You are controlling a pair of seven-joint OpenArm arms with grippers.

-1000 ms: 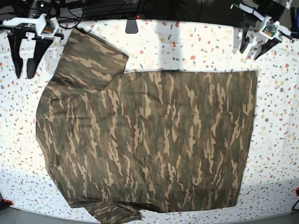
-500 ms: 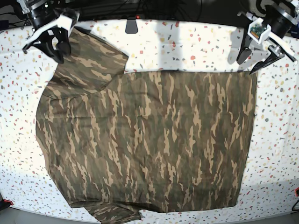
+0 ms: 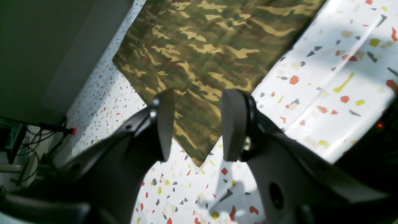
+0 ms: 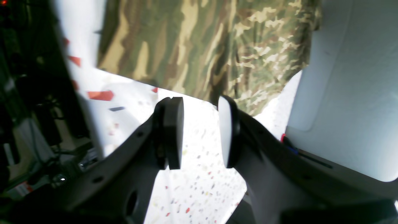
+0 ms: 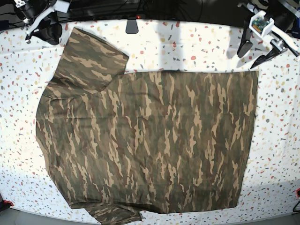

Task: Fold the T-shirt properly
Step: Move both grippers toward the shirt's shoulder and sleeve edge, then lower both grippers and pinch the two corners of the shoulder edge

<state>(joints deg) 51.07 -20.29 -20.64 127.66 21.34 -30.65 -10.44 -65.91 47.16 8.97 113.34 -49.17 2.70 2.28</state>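
The table (image 5: pixel 197 44) under me is white with red, yellow and grey flecks. Along its far edge run dark cables and a small dark clip-like piece (image 5: pixel 132 26), which lies just beyond the shirt's upper sleeve. Nothing lies on the cloth or between my hands and it.

The T-shirt (image 5: pixel 145 140) lies spread flat across the middle of the table, camouflage in olive, brown and tan, hem toward my left arm's side, sleeves toward my right arm's side. The near sleeve hangs partly past the table's front edge.

My left hand (image 3: pixel 194 124) hangs above the far hem corner, its 2 pads parted with a clear gap, holding nothing, not touching the cloth. My right hand (image 4: pixel 200 132) sits above bare table beside the far sleeve's edge, also parted and empty, clear of the cloth.
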